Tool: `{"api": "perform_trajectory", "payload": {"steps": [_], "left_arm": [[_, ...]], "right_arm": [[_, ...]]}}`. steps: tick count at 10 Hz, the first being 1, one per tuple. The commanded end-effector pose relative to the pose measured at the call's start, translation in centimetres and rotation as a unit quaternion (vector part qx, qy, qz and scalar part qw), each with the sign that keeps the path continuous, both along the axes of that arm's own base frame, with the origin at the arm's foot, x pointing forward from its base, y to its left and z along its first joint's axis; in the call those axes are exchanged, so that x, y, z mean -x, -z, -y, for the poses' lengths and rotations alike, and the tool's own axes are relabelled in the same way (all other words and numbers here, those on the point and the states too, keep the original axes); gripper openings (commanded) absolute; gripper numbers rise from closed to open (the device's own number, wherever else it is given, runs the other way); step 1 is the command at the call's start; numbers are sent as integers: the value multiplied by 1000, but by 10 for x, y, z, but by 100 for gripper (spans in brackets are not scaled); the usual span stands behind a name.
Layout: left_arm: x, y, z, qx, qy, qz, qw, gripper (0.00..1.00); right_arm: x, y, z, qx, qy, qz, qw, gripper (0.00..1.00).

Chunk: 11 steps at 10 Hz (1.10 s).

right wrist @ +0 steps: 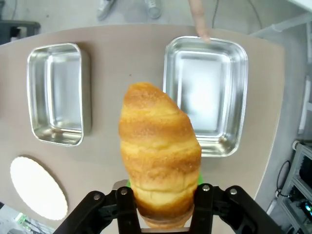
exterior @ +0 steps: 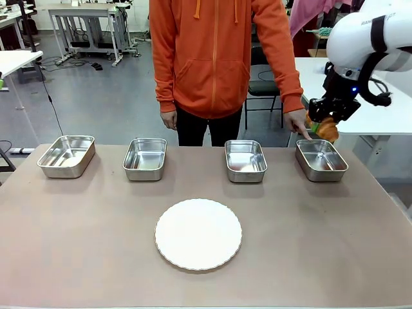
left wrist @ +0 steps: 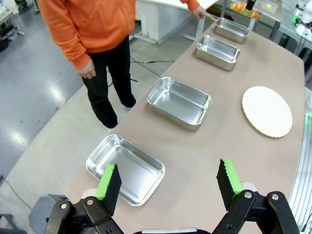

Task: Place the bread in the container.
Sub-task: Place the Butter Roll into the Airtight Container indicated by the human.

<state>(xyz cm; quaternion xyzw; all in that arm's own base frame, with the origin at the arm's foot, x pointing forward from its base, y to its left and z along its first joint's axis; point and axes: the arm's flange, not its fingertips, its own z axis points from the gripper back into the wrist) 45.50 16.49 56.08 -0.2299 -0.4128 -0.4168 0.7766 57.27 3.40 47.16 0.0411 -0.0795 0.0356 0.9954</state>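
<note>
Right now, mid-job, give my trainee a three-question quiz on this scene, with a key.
1. True or false: the right gripper is shut on the croissant.
2. The person's finger points at which steel pan, counting from the robot's left? A) first B) second C) third D) fourth
3. Fill in: the left gripper hangs with its jaws ____ above the table's left end.

Key:
1. True; the croissant is held in the air near the pointed-at pan.
2. D.
3. Open; the first pan lies below it, and the white plate is bare.
</note>
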Motion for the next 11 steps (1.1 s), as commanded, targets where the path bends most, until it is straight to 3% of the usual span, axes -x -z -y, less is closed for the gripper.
{"api": "perform_trajectory", "payload": {"steps": [1, 5, 7, 11], "left_arm": [[1, -2, 2, -1, 3, 2, 1000, 100], [1, -2, 2, -1, 3, 2, 1000, 100], [1, -2, 2, -1, 3, 2, 1000, 100], [1, -2, 2, -1, 3, 2, 1000, 100]], "right_arm": [[2, -7, -1, 15, 10, 1, 1000, 45], [0, -2, 0, 4, -1, 1, 1000, 45], [-16, 24, 16, -23, 4, 27, 999, 45], [-17, 67, 38, 2, -23, 48, 999, 45]]}}
